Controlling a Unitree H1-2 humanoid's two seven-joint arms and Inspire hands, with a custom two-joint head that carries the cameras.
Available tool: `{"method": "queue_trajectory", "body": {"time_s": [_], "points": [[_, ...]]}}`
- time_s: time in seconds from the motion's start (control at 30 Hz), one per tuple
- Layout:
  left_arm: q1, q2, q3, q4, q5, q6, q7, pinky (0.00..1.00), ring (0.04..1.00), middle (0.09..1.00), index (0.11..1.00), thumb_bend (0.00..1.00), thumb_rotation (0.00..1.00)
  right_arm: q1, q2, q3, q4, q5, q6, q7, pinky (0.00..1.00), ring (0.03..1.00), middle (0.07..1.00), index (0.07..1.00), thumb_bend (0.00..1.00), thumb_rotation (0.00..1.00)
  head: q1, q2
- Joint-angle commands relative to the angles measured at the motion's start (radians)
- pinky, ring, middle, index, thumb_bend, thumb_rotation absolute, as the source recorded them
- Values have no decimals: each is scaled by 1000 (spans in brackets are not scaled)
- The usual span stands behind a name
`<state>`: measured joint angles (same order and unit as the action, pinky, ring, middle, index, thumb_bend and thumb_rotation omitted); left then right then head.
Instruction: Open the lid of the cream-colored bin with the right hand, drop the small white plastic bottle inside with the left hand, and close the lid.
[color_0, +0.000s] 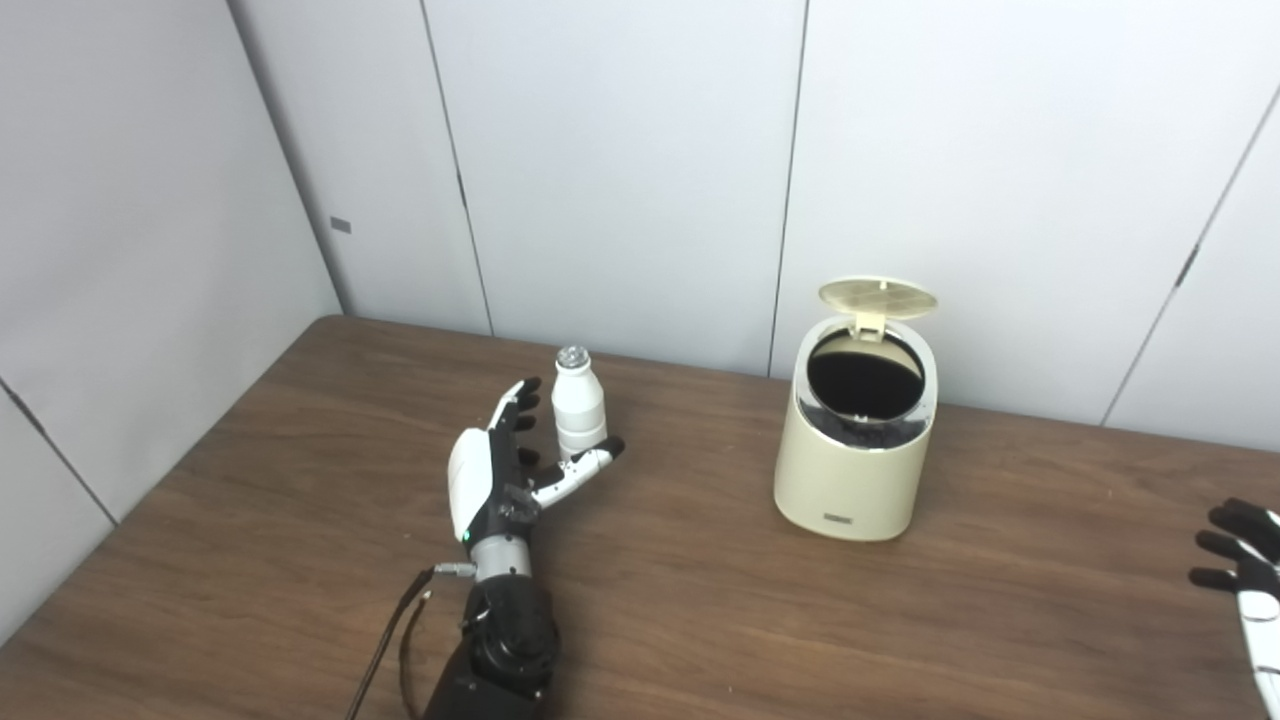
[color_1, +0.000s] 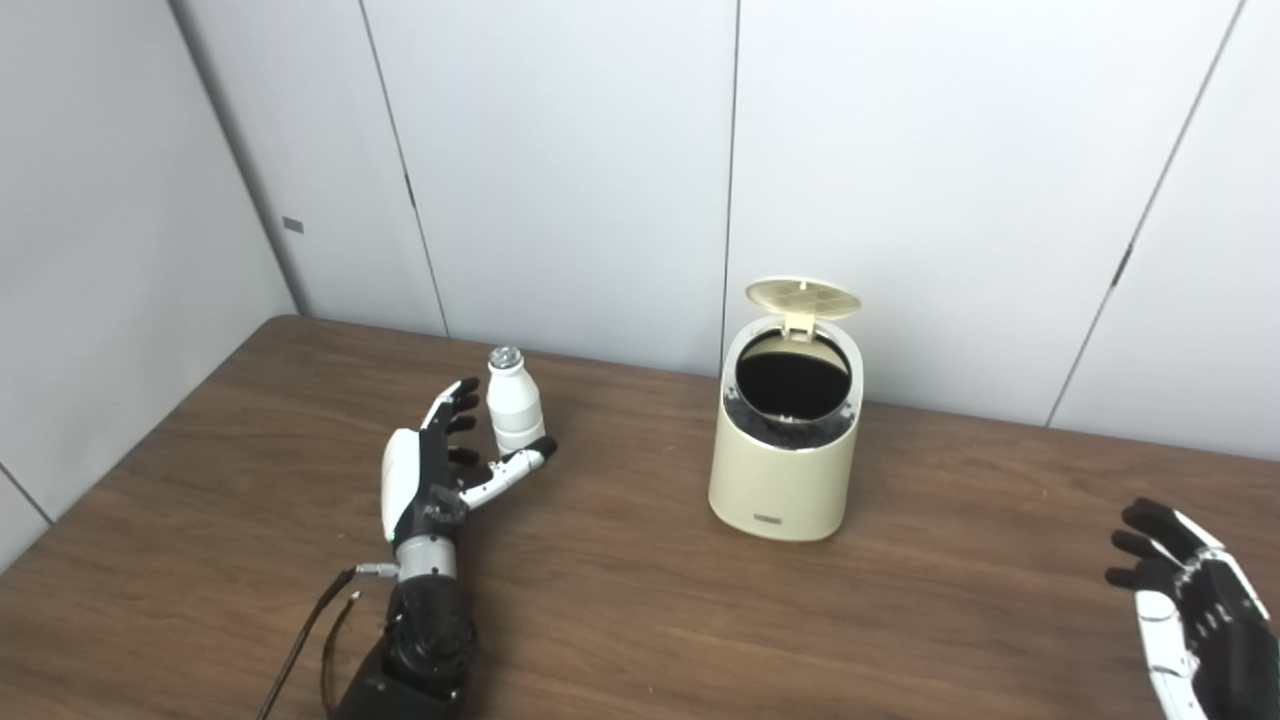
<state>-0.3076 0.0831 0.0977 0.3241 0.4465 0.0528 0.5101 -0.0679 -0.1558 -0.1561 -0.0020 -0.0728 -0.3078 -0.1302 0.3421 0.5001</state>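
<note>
Left eye view: small white plastic bottle with a silvery cap (color_0: 578, 408) upright on the dark brown wood-grain surface (color_0: 700, 620), left of centre, well apart from the cream-colored rounded plastic bin (color_0: 855, 455). Bin's round flip lid (color_0: 878, 297) already up on its rear hinge, dark opening exposed. Left hand (color_0: 510, 465) spread wide around the bottle, fingers (color_0: 515, 400) to its left, thumb (color_0: 590, 462) across the base in front; holding nothing, contact with the bottle not certain. Right hand (color_0: 1245, 570) at the right edge, only partly in view, fingers apart, empty.

Right eye view: same layout. Bottle (color_1: 514, 402) standing between the left hand's (color_1: 440, 470) fingers and thumb, not lifted. Bin (color_1: 790, 440) open, lid (color_1: 803, 297) tilted back. Right hand (color_1: 1185, 600) low near the right edge, well apart from the bin, splayed, holding nothing.

Judgement: lid step done, bottle pickup in hand, roughly 1 of 3 steps complete. Bottle likely light, stiff, smooth, so prone to tipping or slipping under a sideways push. Best hold around the mid body below the shoulder, thumb opposite fingers, not at the narrow neck or cap.
</note>
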Motion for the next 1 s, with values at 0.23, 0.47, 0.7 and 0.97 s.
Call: {"method": "queue_trajectory", "body": {"time_s": [0.23,0.47,0.7,0.97], "points": [[-74,42,-21,99,26,19,34,591,724,789,815,1000,324,-16,4,-5,-86,-4,21,7,537,698,730,706,226,723,-12,-4],[-108,39,-30,128,32,60,37,564,712,793,825,1000,355,-9,18,-3,-129,-20,56,5,509,677,716,694,208,703,-19,-5],[-115,38,-43,157,24,36,63,538,679,750,781,1000,333,-6,27,-1,-158,-37,80,7,501,672,713,690,185,704,-22,-6],[-127,9,26,210,-84,-124,133,420,496,514,546,696,42,-3,33,2,-177,-22,93,15,529,693,727,700,103,670,-30,-6]]}}
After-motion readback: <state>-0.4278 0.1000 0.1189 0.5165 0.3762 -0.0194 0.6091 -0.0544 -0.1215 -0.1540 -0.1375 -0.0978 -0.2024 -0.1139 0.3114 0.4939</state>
